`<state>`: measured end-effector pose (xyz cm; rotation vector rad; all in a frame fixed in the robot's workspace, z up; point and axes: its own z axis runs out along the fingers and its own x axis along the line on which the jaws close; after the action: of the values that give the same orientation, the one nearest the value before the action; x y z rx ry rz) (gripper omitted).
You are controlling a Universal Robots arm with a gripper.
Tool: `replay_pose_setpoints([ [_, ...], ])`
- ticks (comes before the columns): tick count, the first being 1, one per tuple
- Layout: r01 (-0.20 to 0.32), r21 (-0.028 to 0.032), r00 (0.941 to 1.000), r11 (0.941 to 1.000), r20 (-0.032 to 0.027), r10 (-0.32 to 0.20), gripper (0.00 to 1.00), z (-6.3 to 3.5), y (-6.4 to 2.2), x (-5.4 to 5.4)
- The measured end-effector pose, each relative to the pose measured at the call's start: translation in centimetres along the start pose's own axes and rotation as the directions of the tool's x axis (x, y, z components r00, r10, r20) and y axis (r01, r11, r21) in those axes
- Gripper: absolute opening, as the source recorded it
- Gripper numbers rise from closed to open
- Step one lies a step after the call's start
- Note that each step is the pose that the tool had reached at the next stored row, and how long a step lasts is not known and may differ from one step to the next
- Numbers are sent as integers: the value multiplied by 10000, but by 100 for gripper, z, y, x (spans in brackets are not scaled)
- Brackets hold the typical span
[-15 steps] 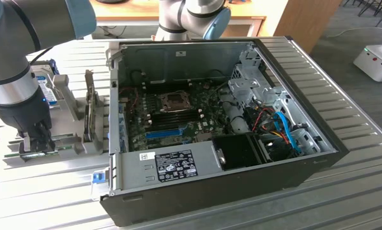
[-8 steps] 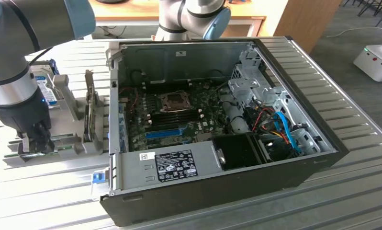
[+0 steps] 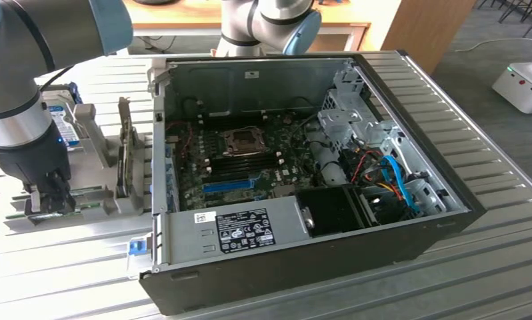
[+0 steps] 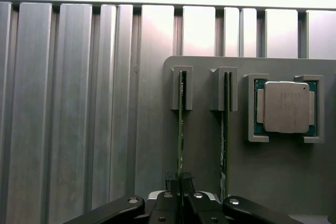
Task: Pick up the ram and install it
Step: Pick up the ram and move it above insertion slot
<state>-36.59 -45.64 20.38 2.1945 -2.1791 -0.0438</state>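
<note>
Down I am over the grey holder [image 3: 101, 200], at the exterior view's left, just beside the open computer case [image 3: 275, 273]. My pincer [image 4: 179, 181] is drawn in narrow, the two dark fingertips [image 4: 171, 182] pressed one against each face of the ram [image 4: 180, 129]. That's a grip: I have the green stick pinched by its thin edge. It stands on edge in the holder, its far end tucked in a small grey bracket [image 4: 182, 87]. Parallel and just beside it runs the second green stick [image 4: 226, 129] in its own bracket, clear of my fingers. Past that, a silver processor chip [image 4: 286, 107] lies flat in a square frame. The ribbed metal table [image 4: 79, 103] lies underneath. The motherboard [image 3: 239, 160] inside the case is well apart from my pincer.
</note>
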Motion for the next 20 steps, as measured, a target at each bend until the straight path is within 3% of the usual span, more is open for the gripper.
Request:
replay_pose_setpoints([
  [20,0,0,10000,10000,0,0,15,40,-2,-1],
])
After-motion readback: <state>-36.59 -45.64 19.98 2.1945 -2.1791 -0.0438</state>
